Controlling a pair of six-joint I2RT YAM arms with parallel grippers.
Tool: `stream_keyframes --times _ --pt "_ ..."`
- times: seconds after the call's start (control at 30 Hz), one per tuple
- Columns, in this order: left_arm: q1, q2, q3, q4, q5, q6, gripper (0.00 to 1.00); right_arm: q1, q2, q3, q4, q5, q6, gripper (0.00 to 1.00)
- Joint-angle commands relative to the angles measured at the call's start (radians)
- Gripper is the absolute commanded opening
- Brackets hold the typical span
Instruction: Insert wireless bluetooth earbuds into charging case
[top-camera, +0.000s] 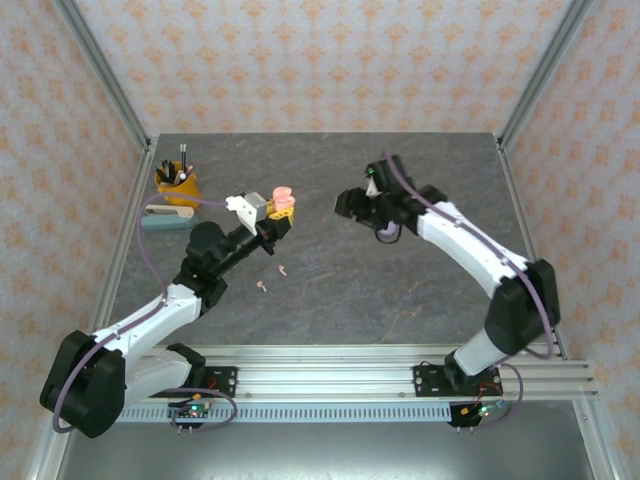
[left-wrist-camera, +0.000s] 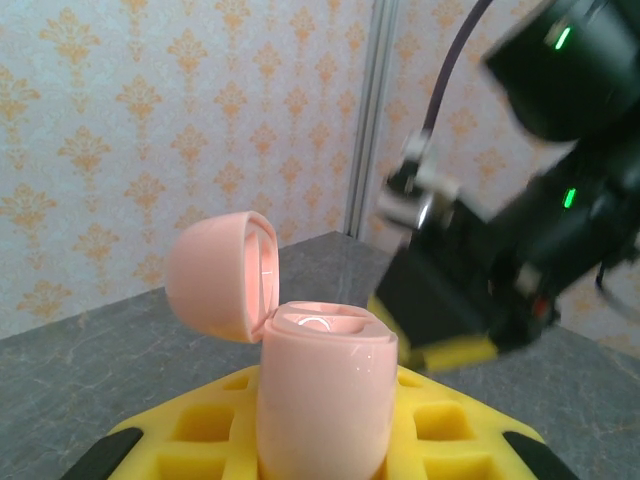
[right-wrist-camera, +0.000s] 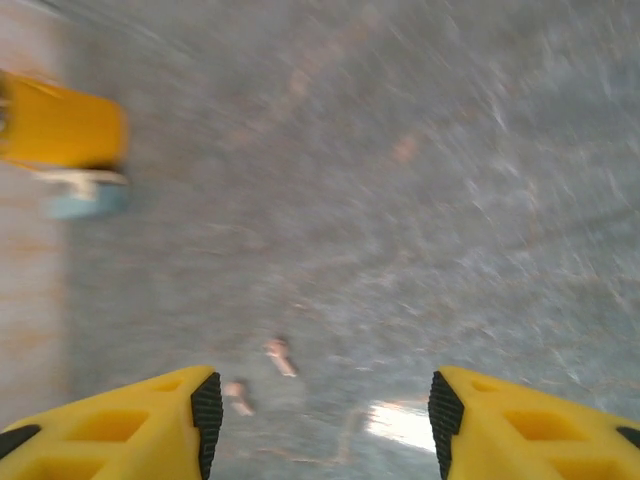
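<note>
Desk (top-camera: 400, 290): grey, marbled; a yellow cup (top-camera: 177, 185) stands far left.
Walls (top-camera: 300, 60): patterned wallpaper.
Left fingers (left-wrist-camera: 200, 430): clamped on the pink charging case (left-wrist-camera: 325, 390), lid open.
Right fingers (right-wrist-camera: 160, 420): apart, empty.
Earbuds (top-camera: 282, 268): two pink ones on the desk, near the left fingers, well apart from the right.

This is looking like a robot lab booth. A left arm (top-camera: 150, 320) and a right arm (top-camera: 480, 250) are sitting bolted to a metal rail (top-camera: 330, 365) at the edge of a gray table (top-camera: 330, 290). Metal posts (top-camera: 105, 75) are standing in front of patterned walls (top-camera: 300, 60), and wires (top-camera: 205, 400) are hanging under the rail.
</note>
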Motion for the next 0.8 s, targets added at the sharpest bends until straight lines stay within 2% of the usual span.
stream_keyframes --times 0.0,0.1,0.23,0.5,0.77 --pt "-0.018 -0.008 0.039 0.009 0.044 0.001 0.00 -0.032 -0.076 0.041 0.096 -0.249 -0.125 0.57" --pt "-0.029 0.007 0.059 0.018 0.069 -0.019 0.00 -0.043 -0.078 0.086 0.106 -0.403 -0.177 0.57" --pt "-0.047 0.022 0.100 0.013 0.092 -0.038 0.00 -0.044 -0.047 0.165 0.085 -0.515 -0.216 0.57" --pt "-0.075 0.045 0.162 0.032 0.098 -0.085 0.00 -0.045 0.005 0.242 0.136 -0.643 -0.196 0.58" --pt "-0.096 0.073 0.212 0.021 0.099 -0.096 0.00 -0.040 0.023 0.234 0.247 -0.701 -0.127 0.59"
